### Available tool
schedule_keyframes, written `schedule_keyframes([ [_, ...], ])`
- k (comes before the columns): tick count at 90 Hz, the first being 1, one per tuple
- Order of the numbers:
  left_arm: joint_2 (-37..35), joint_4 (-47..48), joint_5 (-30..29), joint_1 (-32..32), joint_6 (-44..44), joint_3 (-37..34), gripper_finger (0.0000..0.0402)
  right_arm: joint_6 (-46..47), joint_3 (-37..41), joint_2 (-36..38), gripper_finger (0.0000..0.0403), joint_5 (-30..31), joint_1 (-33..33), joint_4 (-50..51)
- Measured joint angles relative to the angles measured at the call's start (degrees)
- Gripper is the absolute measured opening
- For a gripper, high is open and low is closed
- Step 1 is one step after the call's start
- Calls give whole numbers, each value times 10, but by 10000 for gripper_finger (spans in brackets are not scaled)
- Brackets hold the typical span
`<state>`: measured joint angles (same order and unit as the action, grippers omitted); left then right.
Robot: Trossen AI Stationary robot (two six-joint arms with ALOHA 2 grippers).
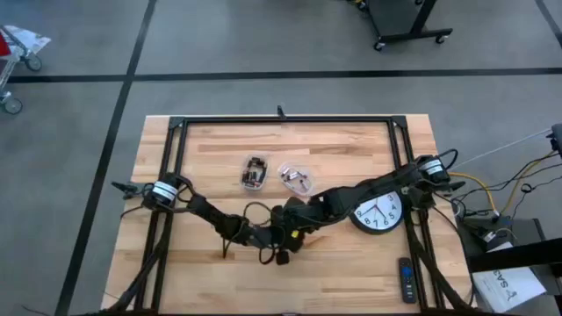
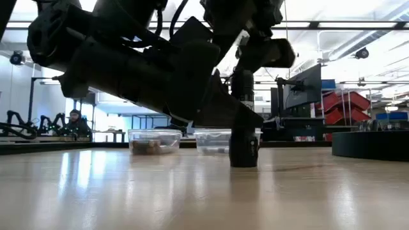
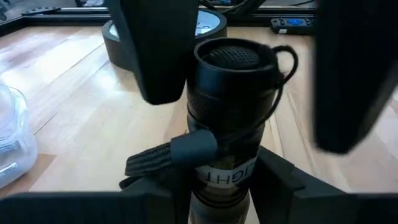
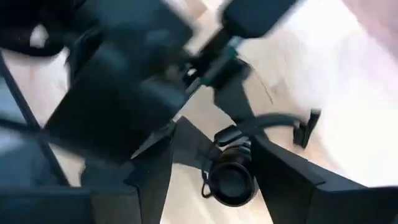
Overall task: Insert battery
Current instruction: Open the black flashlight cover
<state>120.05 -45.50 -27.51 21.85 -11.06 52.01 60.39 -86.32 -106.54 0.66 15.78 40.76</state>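
I have both arms meeting near the front middle of the worktop [image 1: 202, 149], at about six o'clock from the two clear plastic tubs. The flashlight [image 3: 231, 118] stands upright on the wood there, its rubber end cap up and its wrist strap [image 3: 171, 155] hanging down one side. In the low view it shows as a short dark cylinder planted on the surface, with both arms crowded above it.

My left claw [image 1: 283, 254] sits around the lower body of the flashlight; in the left wrist view its fingers are close on either side of the barrel and look clamped on it, though I read that from the fit, not from seeing contact. My right claw [image 1: 294, 230] is over the top end. In the right wrist view its fingers straddle the cap, but I cannot tell whether they are pressing on it or standing apart.

I see no loose battery, so I cannot say whether one is inside already.

The tubs [image 1: 297, 178] lie at twelve o'clock, the wall clock [image 1: 378, 212] at three, and a remote [image 1: 406, 281] toward four.

My worry: if the right claw twists the cap while the left hold is loose, the body could spin or tip. The strap could also catch between fingers and barrel, and the arms are close enough to collide.
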Motion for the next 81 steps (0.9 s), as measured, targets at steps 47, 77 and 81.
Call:
schedule_keyframes([
  [47, 0, 6, -8, -2, -5, 0, 113, 79, -1, 2, 217, 38, 15, 70],
  [77, 0, 7, -7, -3, -6, -1, 114, 122, -1, 2, 209, 39, 16, 54],
  [81, 0, 7, -7, -3, -6, -1, 116, 128, -1, 2, 205, 40, 16, 48],
])
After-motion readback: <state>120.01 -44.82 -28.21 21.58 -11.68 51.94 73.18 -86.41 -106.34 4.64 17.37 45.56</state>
